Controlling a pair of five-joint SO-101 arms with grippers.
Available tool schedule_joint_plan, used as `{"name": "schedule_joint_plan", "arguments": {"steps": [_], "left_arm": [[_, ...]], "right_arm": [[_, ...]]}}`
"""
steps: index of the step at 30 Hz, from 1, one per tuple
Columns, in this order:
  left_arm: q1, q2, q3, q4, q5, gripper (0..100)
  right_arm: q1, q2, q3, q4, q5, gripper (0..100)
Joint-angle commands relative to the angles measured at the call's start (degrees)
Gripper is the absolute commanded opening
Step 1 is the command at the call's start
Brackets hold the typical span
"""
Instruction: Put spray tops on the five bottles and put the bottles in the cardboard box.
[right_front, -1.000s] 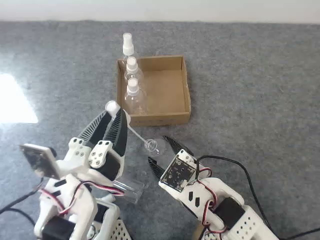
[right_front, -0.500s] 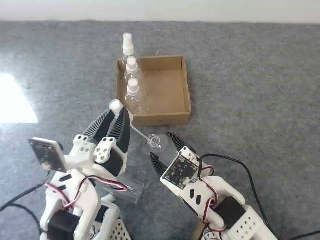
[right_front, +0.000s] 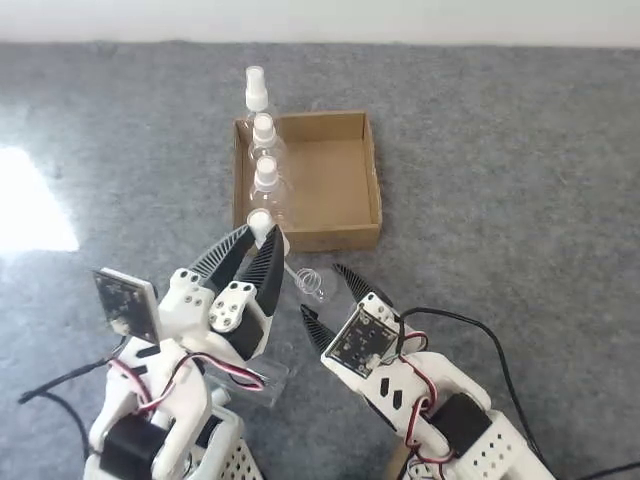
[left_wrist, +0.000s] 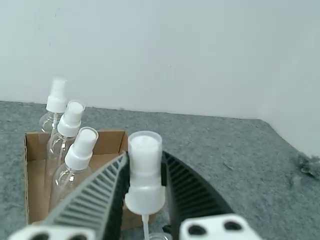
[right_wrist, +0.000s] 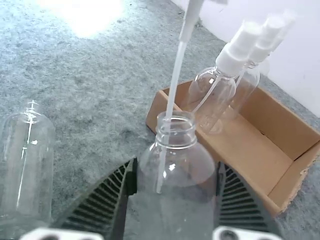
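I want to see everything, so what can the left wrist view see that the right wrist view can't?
Extra in the left wrist view: the left gripper pinching the spray top by its white head. Extra in the right wrist view: the right gripper around the open bottle, with the top's tube in its neck, and a spare uncapped bottle on the carpet. Both: the cardboard box and the capped bottles.

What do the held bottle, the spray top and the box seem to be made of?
The held bottle looks clear glossy plastic, perhaps glass: see-through, with highlights. The spray top: smooth opaque white plastic. The cardboard box: matte brown card, folded walls.
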Motion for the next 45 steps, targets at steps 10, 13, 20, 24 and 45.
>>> {"name": "schedule_joint_plan", "arguments": {"steps": [10, 13, 20, 24, 45], "left_arm": [[0.2, -0.4, -0.3, -1.3, -0.6, 1], [0.2, -0.4, 0.5, -1.6, -0.6, 1], [0.2, -0.4, 0.6, -1.3, -0.6, 1], [0.2, -0.3, 0.8, -1.2, -0.6, 1], [6.2, -0.4, 4.4, -2.1, -3.4, 1]], "right_arm": [[0.8, -0.7, 0.7, -1.6, -3.1, 16.9], [0.8, -0.7, 0.7, -1.6, -3.1, 16.9], [0.8, -0.7, 0.7, -1.6, -3.2, 16.9], [0.8, -0.7, 0.6, -1.6, -3.2, 16.9], [0.8, -0.7, -0.9, -1.0, -3.2, 16.9]]}}
